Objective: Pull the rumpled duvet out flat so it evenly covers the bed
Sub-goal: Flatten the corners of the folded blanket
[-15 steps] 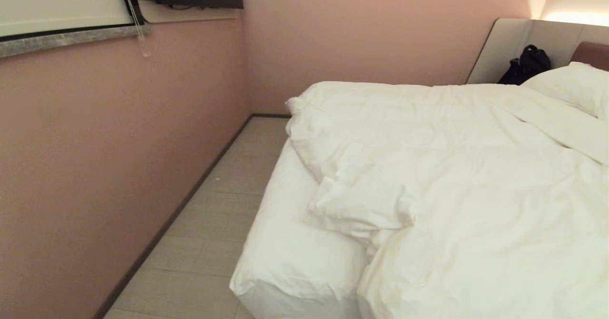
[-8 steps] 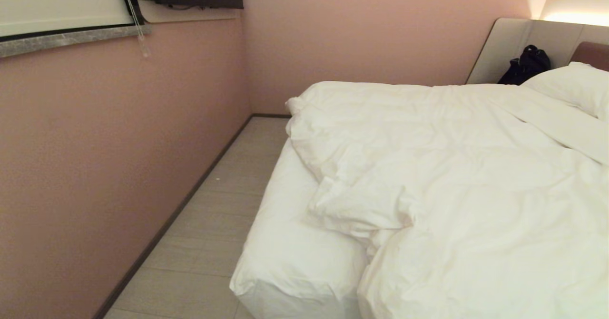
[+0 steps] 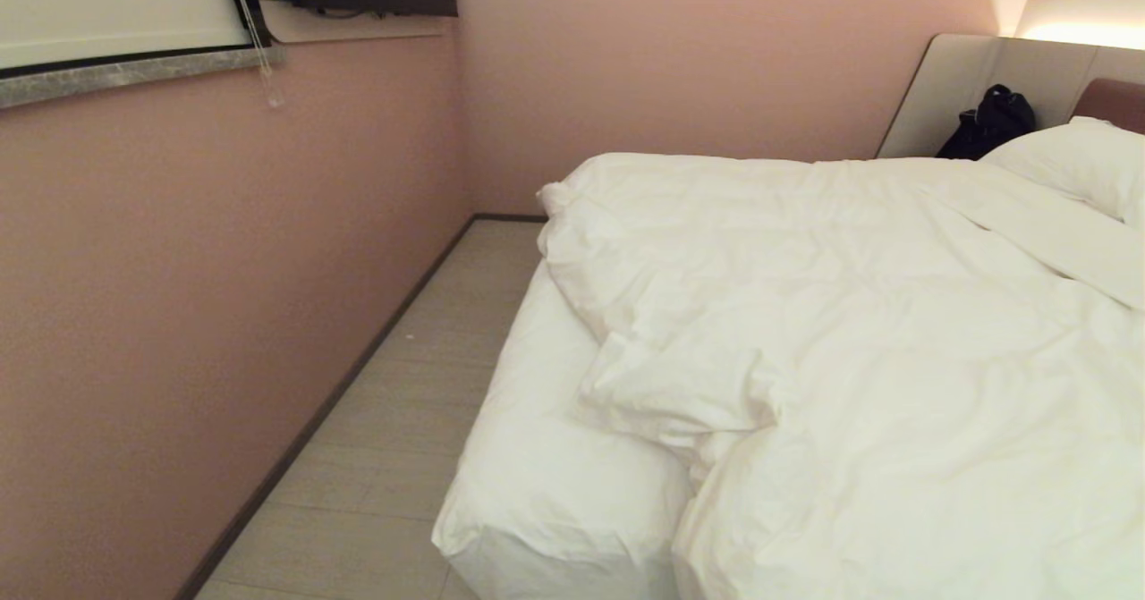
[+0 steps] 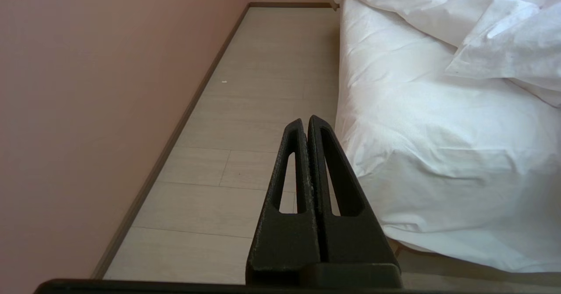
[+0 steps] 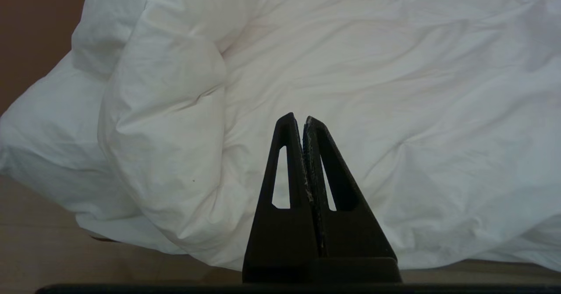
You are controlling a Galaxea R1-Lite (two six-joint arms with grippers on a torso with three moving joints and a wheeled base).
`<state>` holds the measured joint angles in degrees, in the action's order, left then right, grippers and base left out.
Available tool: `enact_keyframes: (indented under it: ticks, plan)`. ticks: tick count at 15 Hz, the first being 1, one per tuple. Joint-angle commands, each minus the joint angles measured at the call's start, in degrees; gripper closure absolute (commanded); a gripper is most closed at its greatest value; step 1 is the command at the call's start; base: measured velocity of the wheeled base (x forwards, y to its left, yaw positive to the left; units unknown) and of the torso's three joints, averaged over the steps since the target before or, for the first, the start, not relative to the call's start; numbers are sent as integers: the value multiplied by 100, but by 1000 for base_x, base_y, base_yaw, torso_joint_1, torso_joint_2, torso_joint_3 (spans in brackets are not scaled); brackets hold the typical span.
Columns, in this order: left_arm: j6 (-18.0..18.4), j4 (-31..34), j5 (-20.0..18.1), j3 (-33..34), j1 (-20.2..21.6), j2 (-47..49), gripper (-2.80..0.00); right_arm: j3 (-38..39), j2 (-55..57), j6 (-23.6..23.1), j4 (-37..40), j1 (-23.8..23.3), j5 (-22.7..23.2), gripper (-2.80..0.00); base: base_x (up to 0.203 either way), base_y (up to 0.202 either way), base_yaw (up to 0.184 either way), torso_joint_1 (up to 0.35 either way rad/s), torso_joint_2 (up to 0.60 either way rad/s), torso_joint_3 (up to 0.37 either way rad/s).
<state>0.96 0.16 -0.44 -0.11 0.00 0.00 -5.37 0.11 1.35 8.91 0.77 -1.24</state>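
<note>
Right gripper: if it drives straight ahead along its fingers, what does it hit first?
Most likely the duvet: the right gripper, fingers shut, points into its rumpled white surface. Nothing shows between them, though depth is hard to judge.

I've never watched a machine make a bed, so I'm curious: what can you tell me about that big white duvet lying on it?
The thick, puffy white duvet looks like soft cotton, creased all over. It lies rumpled on the low white-sheeted bed, covering most of it but pulled back from the near left corner, where a folded flap bunches up and bare sheet shows. Its far edge hangs over the side towards the pink wall. At the head end it meets a plump white pillow. Neither robot hand touches it.
</note>
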Motion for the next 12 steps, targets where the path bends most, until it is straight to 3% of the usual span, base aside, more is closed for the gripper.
enact_keyframes:
  ticks: [1, 12]
  plan:
    - [1, 1, 0, -1, 0, 0, 0, 263, -1, -127, -488, 2, 190, 0, 0, 0, 0, 0, 0, 0]
    - [1, 1, 0, 2, 0, 0, 0, 458, -11, -117, -672, 2, 89, 0, 0, 0, 0, 0, 0, 0]
